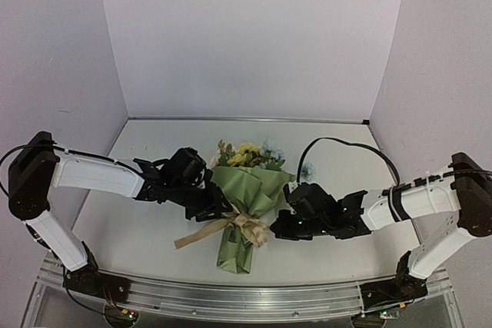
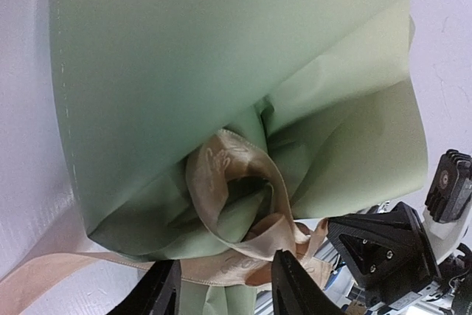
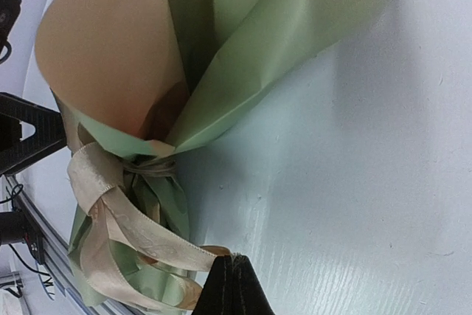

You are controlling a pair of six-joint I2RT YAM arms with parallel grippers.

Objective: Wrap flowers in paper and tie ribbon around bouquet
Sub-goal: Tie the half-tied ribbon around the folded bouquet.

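The bouquet (image 1: pixel 237 247) lies in the middle of the table, a cone of olive-green paper (image 1: pixel 250 190) with its mouth toward the back. Yellow and pale blue flowers (image 1: pixel 244 153) stick out of the cone's mouth. The tan ribbon (image 1: pixel 247 226) is looped round the neck, and one tail trails left. My left gripper (image 1: pixel 224 211) (image 2: pixel 225 271) is open, its fingers (image 2: pixel 158 293) apart over the ribbon (image 2: pixel 221 175) at the knot. My right gripper (image 1: pixel 275 230) (image 3: pixel 231 257) is shut, pinching a ribbon end (image 3: pixel 169 245). The paper's tan inner face (image 3: pixel 110 57) shows there.
A pale blue bloom (image 1: pixel 307 170) lies just right of the cone. The right arm's black cable (image 1: pixel 354 147) arcs over the table behind it. White walls close in the back and both sides. A metal rail (image 1: pixel 246 297) runs along the near edge.
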